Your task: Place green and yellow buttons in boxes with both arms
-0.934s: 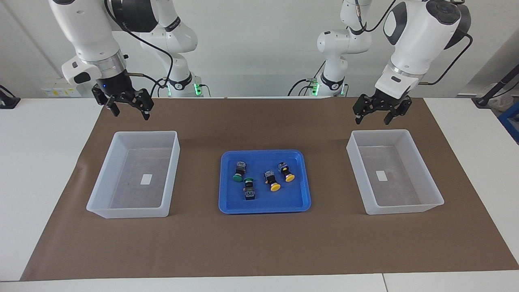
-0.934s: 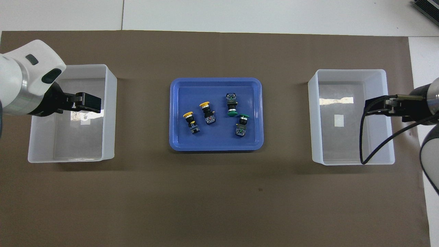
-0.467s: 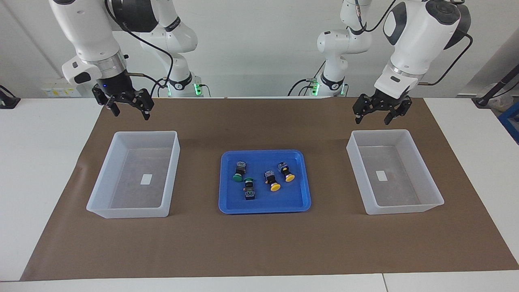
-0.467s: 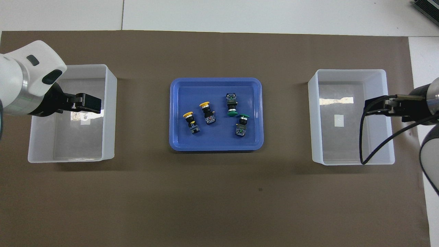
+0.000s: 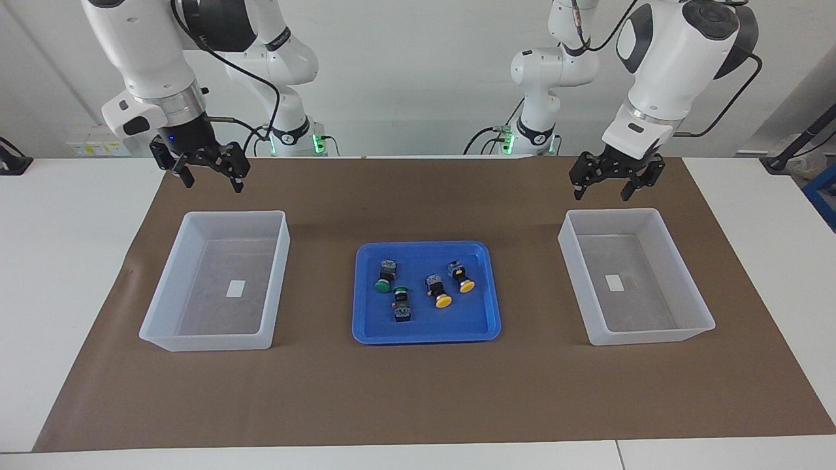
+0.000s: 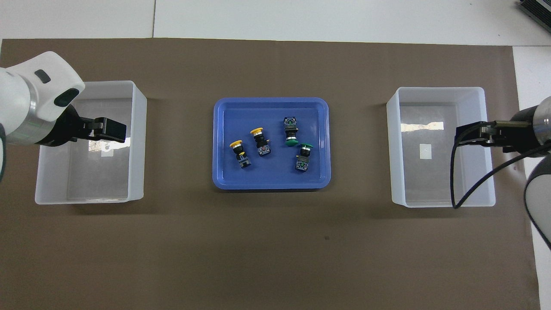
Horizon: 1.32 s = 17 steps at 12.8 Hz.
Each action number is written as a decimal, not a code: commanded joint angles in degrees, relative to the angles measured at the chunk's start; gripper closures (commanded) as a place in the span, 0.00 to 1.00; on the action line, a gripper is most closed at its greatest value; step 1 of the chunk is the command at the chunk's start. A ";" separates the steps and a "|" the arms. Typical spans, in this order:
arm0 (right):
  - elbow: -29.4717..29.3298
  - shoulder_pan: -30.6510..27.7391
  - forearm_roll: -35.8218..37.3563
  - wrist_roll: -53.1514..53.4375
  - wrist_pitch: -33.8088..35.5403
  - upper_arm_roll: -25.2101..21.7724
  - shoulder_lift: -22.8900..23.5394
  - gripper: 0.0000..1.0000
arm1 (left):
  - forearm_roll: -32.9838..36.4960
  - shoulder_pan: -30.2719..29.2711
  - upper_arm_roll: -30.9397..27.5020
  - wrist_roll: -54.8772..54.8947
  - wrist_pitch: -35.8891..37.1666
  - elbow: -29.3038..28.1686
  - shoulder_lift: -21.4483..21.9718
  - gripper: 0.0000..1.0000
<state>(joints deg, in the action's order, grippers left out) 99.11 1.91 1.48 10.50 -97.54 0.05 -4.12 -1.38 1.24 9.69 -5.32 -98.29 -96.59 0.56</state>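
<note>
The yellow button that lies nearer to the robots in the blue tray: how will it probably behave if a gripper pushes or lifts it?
The yellow button looks rigid, so it should not bend. It lies on its side on its round cap, so a push may swing or roll it across the blue tray. Being small, it is probably light.

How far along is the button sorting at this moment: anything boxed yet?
Done: nothing. Both boxes, one at the left arm's end and one at the right arm's end, hold only a label. In hand: nothing; the left gripper and right gripper hang open above the mat. Left: all four, the two green buttons and two yellow buttons, lie in the blue tray.
</note>
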 commanded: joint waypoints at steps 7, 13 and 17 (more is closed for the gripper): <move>1.17 -0.32 -1.21 -3.02 -2.30 0.30 -0.72 0.00 | 0.41 8.49 -0.19 -8.61 -7.24 -2.29 -4.41 0.00; 2.31 1.60 -2.89 -5.66 -7.03 0.48 -0.02 0.00 | 0.50 13.43 -0.19 -18.67 -19.11 -6.49 -9.00 0.00; 2.66 6.43 -2.80 -5.31 -12.39 0.57 2.79 0.00 | 0.85 18.08 -0.37 -28.30 -28.15 -8.53 -15.75 0.00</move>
<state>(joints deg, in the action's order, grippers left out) 101.01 7.28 -0.49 6.03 -106.79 0.41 -2.67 -1.39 15.75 10.21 -27.51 -120.81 -103.95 -11.51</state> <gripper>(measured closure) 0.000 0.000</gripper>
